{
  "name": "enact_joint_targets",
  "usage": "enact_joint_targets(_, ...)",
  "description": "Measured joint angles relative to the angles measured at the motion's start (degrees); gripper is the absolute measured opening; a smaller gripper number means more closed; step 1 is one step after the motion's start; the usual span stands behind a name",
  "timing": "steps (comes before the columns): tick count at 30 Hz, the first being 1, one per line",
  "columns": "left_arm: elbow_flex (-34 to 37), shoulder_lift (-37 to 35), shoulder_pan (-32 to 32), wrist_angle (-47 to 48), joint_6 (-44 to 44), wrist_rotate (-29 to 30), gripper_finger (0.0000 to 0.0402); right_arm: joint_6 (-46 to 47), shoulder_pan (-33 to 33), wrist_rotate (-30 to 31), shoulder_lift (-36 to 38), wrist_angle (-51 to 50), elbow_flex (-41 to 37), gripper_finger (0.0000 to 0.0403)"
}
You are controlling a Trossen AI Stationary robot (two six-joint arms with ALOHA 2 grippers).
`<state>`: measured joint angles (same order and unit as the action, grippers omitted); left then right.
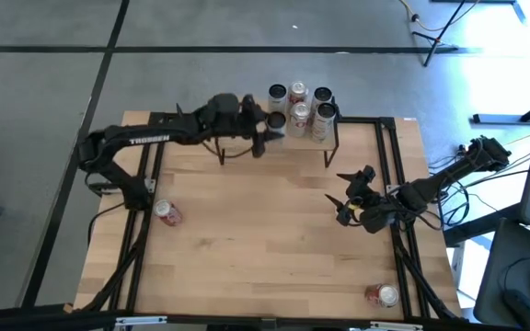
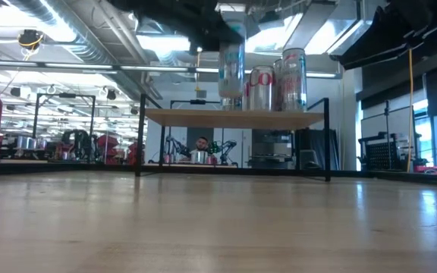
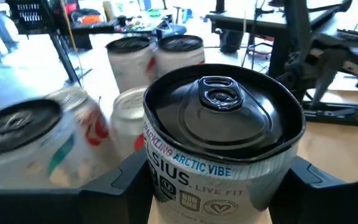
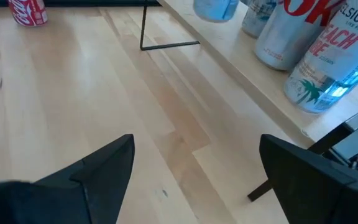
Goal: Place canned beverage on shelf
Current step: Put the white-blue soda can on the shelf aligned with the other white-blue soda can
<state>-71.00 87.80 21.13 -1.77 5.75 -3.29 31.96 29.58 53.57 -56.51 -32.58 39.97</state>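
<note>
A pale wooden table (image 1: pixel 265 248) fills the scene, with a lab of racks and lights behind it in the low view. At its far edge stands the shelf (image 2: pixel 234 116), already carrying a cluster of cans (image 1: pixel 306 108) toward its right half. The left gripper (image 1: pixel 267 124) holds a slim canned beverage (image 2: pixel 231 68) upright between its fingers — raised just above the shelf top, at the left of the cluster. The step in hand looks like the placing itself: next the can must come straight down onto bare wood without knocking its neighbours, then be let go. The right gripper (image 1: pixel 350 196) waits wide apart over the table's right side, holding nothing. Two red cans (image 1: pixel 167 212) lie well apart on the near tabletop — one left, one right.
</note>
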Motion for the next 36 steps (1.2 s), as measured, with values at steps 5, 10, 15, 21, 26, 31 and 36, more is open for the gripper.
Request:
enact_joint_targets(5, 0.0, 2.9, 5.0, -0.9, -1.2, -4.8, 0.0205, -1.7, -3.1, 0.1, 0.0, 0.0, 0.0, 0.0332)
enact_joint_targets(10, 0.0, 5.3, 7.5, -3.0, -2.2, -8.7, 0.0205, -3.7, -7.4, -2.3, 0.0, 0.0, 0.0, 0.0332)
enact_joint_targets(15, 0.0, 5.7, 9.1, -3.5, -1.9, -8.9, 0.0205, -5.4, -10.7, -3.7, 0.0, -0.1, 0.0, 0.0332)
enact_joint_targets(21, 0.0, 5.8, 9.5, -4.6, -0.8, -10.3, 0.0224, -6.9, -13.0, -4.4, 0.0, -0.1, 0.0, 0.0332)
enact_joint_targets(26, 0.0, 5.8, 9.5, -4.6, -0.6, -10.4, 0.0251, -7.2, -14.0, -4.8, 0.0, -0.1, 0.0, 0.0332)
enact_joint_targets(31, 0.0, 5.8, 9.2, -4.7, -0.7, -9.8, 0.0271, -8.0, -14.0, -4.8, 0.0, -0.1, 0.0, 0.0332)
enact_joint_targets(36, -0.1, 5.7, 8.3, -5.8, -1.2, -9.4, 0.0283, -8.0, -14.0, -5.2, 0.0, -0.1, 0.0, 0.0332)
